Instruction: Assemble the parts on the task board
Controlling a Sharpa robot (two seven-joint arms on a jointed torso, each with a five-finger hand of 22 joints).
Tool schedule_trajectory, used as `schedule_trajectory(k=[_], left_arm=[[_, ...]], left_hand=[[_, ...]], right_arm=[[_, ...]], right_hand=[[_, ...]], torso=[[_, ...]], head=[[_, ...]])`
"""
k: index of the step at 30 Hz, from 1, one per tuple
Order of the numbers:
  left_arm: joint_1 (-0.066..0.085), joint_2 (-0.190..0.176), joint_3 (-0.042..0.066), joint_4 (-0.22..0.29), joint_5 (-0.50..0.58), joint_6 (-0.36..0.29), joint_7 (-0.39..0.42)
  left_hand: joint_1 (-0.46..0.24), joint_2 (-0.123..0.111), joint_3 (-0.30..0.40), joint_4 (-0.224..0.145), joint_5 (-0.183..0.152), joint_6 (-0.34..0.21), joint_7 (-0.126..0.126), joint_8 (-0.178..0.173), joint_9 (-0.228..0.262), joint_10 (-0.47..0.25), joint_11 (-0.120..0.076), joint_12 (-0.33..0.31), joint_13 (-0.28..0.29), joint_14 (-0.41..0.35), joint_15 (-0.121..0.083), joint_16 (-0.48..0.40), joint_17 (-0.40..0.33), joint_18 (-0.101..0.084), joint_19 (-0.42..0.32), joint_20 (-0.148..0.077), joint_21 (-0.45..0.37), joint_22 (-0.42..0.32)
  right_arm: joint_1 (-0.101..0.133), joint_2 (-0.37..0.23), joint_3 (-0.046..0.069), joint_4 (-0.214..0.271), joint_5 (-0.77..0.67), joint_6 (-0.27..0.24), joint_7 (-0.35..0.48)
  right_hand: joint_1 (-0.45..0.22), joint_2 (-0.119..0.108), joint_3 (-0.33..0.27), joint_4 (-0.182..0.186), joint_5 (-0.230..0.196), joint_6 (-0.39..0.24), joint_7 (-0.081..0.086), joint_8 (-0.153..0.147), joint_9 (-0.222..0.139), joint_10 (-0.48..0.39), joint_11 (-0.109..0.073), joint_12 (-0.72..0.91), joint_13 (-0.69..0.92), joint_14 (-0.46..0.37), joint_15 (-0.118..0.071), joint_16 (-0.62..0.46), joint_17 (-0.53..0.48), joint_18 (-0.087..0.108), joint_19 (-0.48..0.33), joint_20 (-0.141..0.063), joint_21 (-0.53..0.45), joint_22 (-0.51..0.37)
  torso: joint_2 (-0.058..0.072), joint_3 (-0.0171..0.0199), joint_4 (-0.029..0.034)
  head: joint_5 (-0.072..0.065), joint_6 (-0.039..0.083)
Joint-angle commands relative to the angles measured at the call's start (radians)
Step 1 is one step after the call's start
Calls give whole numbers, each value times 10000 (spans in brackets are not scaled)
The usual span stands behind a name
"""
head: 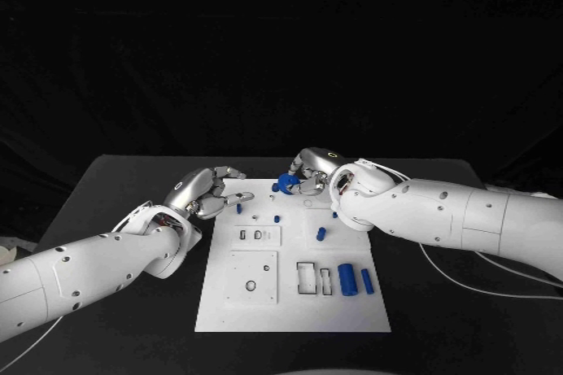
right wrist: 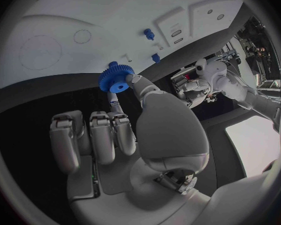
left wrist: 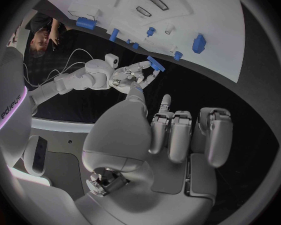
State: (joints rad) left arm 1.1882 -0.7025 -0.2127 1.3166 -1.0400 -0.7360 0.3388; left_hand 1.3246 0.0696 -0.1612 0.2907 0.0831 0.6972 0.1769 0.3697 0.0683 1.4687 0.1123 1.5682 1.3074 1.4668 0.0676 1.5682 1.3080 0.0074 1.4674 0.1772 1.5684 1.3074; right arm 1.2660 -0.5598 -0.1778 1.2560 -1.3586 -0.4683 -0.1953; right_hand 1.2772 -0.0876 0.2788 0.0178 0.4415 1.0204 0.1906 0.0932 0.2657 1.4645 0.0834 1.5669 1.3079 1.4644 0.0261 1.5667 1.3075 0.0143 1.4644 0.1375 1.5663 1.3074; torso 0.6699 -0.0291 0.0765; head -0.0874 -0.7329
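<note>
Pinching blue gear [right wrist: 116, 79], right hand [head: 310, 171] fingers [right wrist: 142, 87]

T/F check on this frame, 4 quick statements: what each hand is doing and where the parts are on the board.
1. The right hand holds a blue gear. True: the right wrist view shows the gear pinched at its fingertips, near the far edge of the task board.
2. The left hand grips a blue cylinder. False: its fingers are curled in with nothing in them.
3. A large blue cylinder lies on the board's near right part, beside a thinner blue pin. True.
4. The gear is already seated on the board. False: it is in the right hand, above the board's far edge.
</note>
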Motion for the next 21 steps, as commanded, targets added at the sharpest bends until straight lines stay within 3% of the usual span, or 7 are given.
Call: schedule_trajectory(k=[1,4,6,9,21], left_arm=[[5,5,7,16,-43,38,99],[6,-7,7,19,-43,26,101],[6,-25,7,29,-43,18,101],[6,-33,7,38,-44,7,102],[8,-51,9,75,-53,-19,103]], left_hand=[[9,119,-52,10,67,67,-3,-47,1,1021,-11,26,2634,1040,-7,26,2628,-74,1034,53,24,2634],[9,119,-52,10,67,67,-3,-47,1,1021,-11,26,2634,1040,-7,26,2628,-74,1034,53,24,2634],[9,119,-52,10,67,67,-3,-47,1,1021,-11,26,2634,1040,-7,26,2628,-74,1034,53,24,2634],[8,121,-55,10,67,67,-3,-51,0,1021,-11,26,2634,1040,-7,26,2628,-74,1034,53,24,2634],[8,124,-57,9,67,67,-3,-56,0,1021,-11,26,2634,1040,-8,26,2628,-74,1034,53,24,2634]], right_arm=[[-22,183,5,-144,-389,245,236],[-48,346,5,-295,-487,321,245],[-88,512,4,-478,-543,386,253],[-151,665,4,-663,-573,455,262],[-356,1112,1,-1160,-628,714,300]], right_hand=[[-106,35,68,-16,11,567,-529,51,145,1063,-57,39,2629,1064,-79,41,2633,-143,1064,-77,45,2634],[-117,38,72,-15,-10,552,-522,33,139,1063,-52,39,2629,1064,-79,41,2633,-143,1064,-79,45,2634],[-124,39,73,-14,-24,545,-519,24,137,1063,-48,39,2629,1064,-79,41,2633,-143,1064,-80,45,2634],[-126,39,73,-14,-28,543,-518,21,136,1063,-48,39,2629,1064,-79,41,2633,-143,1064,-80,45,2634],[-152,63,96,-14,-85,481,-490,-45,115,1063,-26,39,2629,1064,-75,41,2633,-143,1064,-82,45,2634]], torso=[[-1,2,-3],[6,5,17],[3,6,-11],[6,7,-4],[9,8,-15]], head=[[14,-9],[16,-1],[55,-8],[80,-8],[55,-45]])
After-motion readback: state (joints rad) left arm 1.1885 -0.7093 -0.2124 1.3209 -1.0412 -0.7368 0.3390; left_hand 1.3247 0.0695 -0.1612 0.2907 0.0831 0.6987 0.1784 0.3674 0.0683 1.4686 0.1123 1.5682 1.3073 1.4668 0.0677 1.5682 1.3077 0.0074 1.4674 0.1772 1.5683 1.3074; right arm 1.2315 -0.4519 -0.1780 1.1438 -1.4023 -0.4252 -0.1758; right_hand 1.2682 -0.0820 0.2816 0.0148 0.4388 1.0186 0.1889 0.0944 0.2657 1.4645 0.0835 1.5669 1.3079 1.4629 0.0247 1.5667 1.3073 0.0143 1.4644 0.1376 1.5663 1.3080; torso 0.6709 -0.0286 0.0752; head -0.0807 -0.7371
